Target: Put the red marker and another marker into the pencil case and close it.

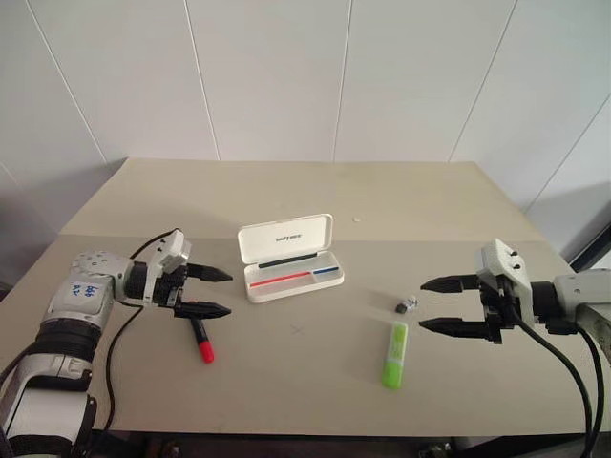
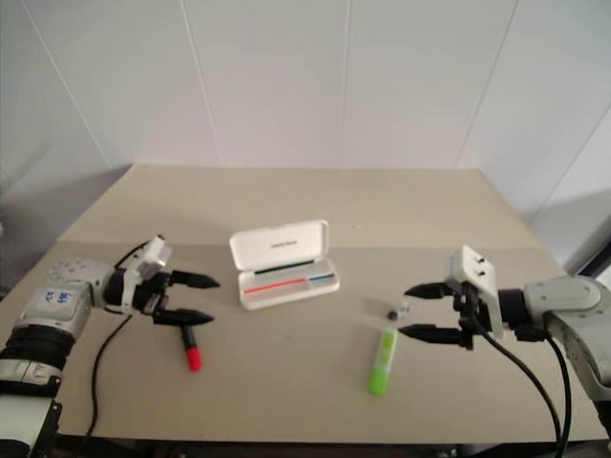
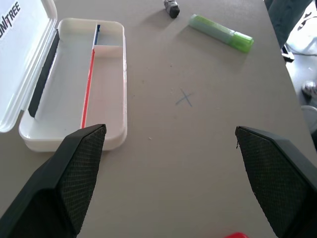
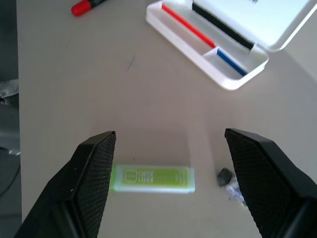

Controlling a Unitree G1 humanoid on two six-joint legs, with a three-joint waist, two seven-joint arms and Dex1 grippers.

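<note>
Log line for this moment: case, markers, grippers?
pencil case: open, empty | red marker: on table under left gripper, open | green marker: on table by right gripper, open

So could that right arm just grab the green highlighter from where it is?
Probably yes. The right gripper hangs open just beside the green highlighter, which lies alone on the table. Only a small grey-black object sits near its far end, not across the way.

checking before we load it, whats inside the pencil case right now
The pencil case lies open with no marker in it: its tray shows a red stripe, a blue stripe and a divider. A dark strip runs along the hinge side. The red marker and green marker lie on the table.
</note>
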